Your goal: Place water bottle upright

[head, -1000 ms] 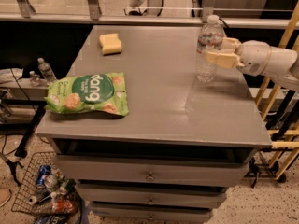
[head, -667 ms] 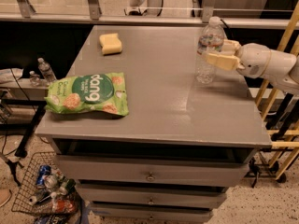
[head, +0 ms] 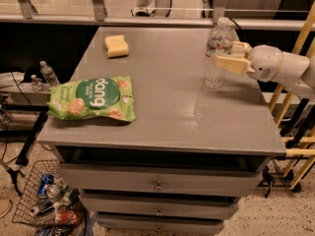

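The water bottle [head: 215,73], clear ribbed plastic with a white cap and a thin label band, stands upright on the grey cabinet top [head: 167,107] near its right edge. My gripper [head: 224,56] reaches in from the right at the bottle's mid-height. Its tan fingers [head: 231,64] sit on either side of the bottle and are opening. The bottle's base rests on the cabinet top.
A green snack bag [head: 93,99] lies at the front left of the top and a yellow sponge [head: 116,45] at the back. Two small bottles [head: 44,75] stand beyond the left edge. A wire basket of cans [head: 49,200] sits on the floor. A yellow rack [head: 295,117] stands right.
Almost nothing differs. The bottle and my gripper have shifted very slightly left; the bottle stays upright.
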`<state>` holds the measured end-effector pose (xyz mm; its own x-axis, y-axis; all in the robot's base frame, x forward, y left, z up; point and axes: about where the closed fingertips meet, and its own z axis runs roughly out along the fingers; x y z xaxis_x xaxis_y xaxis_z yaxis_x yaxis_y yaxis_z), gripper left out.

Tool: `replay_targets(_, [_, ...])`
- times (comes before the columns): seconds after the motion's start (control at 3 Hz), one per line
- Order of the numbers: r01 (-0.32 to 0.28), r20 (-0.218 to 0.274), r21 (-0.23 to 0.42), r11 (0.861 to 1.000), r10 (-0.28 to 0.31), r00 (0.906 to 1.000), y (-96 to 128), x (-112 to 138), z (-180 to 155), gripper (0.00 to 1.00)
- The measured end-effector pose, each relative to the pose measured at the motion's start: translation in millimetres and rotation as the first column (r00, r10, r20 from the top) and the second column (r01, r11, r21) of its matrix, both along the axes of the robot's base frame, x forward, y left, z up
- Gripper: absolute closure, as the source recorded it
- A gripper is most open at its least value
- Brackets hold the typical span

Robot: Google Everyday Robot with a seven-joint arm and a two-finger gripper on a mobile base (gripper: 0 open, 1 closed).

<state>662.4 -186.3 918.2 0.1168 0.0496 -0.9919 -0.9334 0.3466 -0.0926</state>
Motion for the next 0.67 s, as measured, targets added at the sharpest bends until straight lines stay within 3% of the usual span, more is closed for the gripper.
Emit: replay_targets(0.67, [-0.011, 0.001, 0.001, 1.000, 0.011, 0.9999, 6.8, 0.7, 1.0, 0.12])
